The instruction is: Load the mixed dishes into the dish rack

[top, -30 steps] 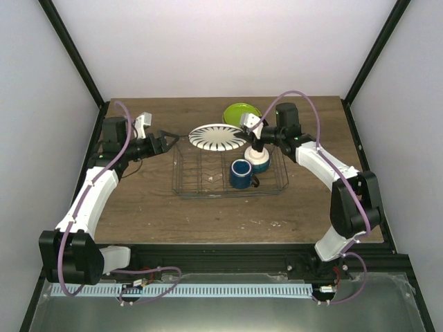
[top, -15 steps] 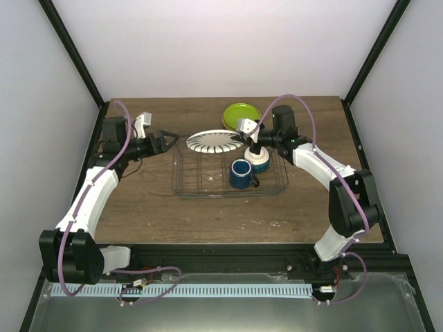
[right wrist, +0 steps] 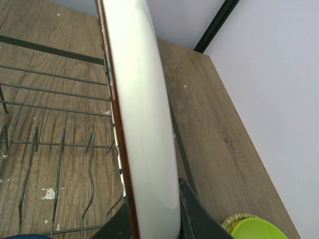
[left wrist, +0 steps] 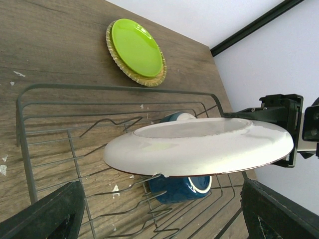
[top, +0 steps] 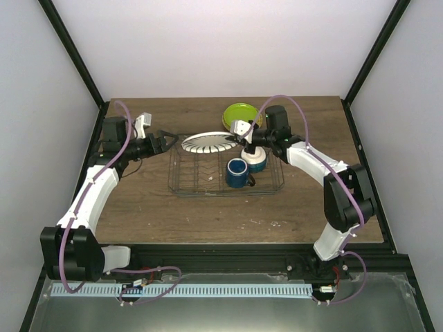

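Note:
My right gripper (top: 243, 136) is shut on the right rim of the white plate with black stripes (top: 208, 142) and holds it tilted above the back of the dish rack (top: 187, 181). In the right wrist view the plate (right wrist: 144, 124) is edge-on between my fingers (right wrist: 199, 214). My left gripper (top: 166, 142) is open just left of the plate, not touching it. In the left wrist view I see the plate's white underside (left wrist: 199, 147). The dark blue mug (top: 237, 173) and the cream bowl (top: 255, 160) sit in the rack. The lime-green plate (top: 241, 114) lies on the table behind the rack.
The mug (left wrist: 182, 186) lies under the held plate in the left wrist view. The rack's upright wire tines (right wrist: 35, 144) stand below the plate. The green plate (left wrist: 137, 50) lies beyond the rack's back rail. Black frame posts stand at the table's back corners.

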Controlling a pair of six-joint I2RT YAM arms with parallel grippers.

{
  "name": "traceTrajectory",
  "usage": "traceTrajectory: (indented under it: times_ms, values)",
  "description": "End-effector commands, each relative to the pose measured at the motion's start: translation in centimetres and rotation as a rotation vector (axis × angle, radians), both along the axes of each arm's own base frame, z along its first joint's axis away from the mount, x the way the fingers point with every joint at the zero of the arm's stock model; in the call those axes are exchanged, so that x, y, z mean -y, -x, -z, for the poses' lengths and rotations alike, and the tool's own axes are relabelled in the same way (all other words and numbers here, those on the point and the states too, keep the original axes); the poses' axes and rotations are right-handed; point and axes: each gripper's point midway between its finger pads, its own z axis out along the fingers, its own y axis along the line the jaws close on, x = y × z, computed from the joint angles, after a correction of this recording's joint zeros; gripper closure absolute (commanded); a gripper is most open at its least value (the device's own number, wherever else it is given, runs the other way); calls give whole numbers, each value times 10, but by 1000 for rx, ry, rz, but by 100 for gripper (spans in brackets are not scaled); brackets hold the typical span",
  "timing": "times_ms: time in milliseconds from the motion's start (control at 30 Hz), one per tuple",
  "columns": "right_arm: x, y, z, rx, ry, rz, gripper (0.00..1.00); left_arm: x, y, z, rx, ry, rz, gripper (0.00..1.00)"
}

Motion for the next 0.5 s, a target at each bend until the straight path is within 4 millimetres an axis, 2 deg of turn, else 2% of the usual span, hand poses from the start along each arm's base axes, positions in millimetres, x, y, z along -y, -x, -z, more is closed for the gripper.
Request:
traceTrajectory:
  times_ms: [0, 233, 467]
  values:
    - [-12, -3, -4, 33, 18, -9, 99, 0, -1, 4, 5, 5, 15, 13]
    - [-7, -3, -19, 88, 9, 27, 99, 1, -3, 5, -1, 8, 18, 13]
    - [-1, 4, -50, 149, -30, 52, 99, 1, -3, 5, -2, 13, 18, 13]
